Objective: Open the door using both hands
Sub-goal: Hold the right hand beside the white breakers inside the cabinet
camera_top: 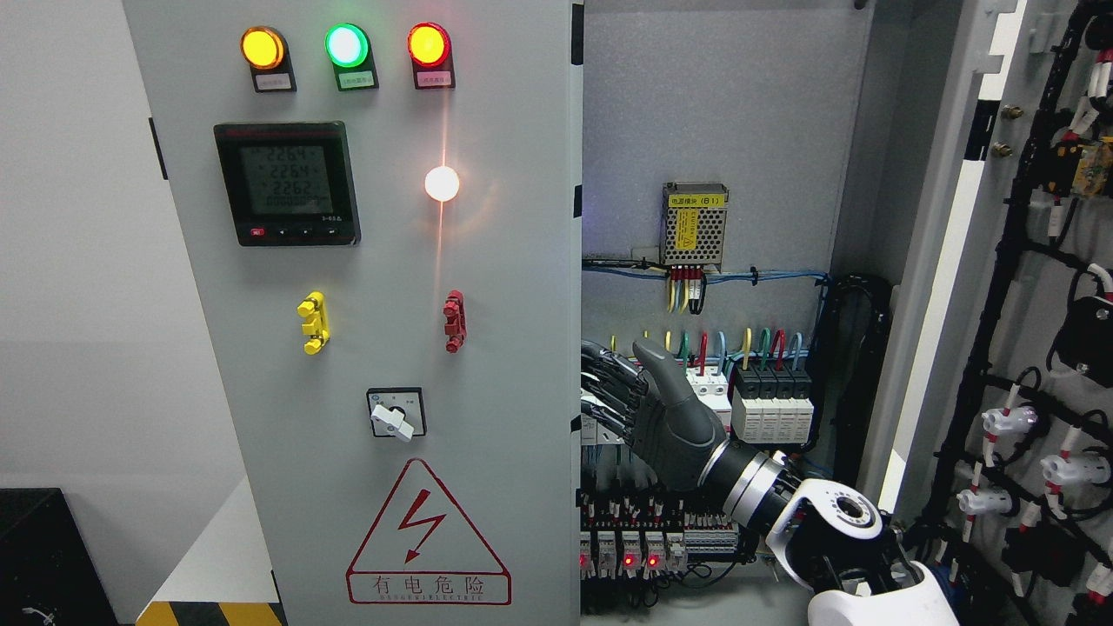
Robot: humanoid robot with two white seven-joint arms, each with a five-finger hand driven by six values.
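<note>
Above the right hand (669, 417) and slightly to its right, a perforated metal power supply (694, 224) with a yellow label sits on the grey back panel (722, 104). Just right of the hand stands a row of black-topped breakers (772, 396) fed by coloured wires. Below the hand runs a strip of small modules (626, 552), several showing red lights. Far to the hand's left, low down, a black box (43, 556) stands against a white wall (69, 261).
</note>
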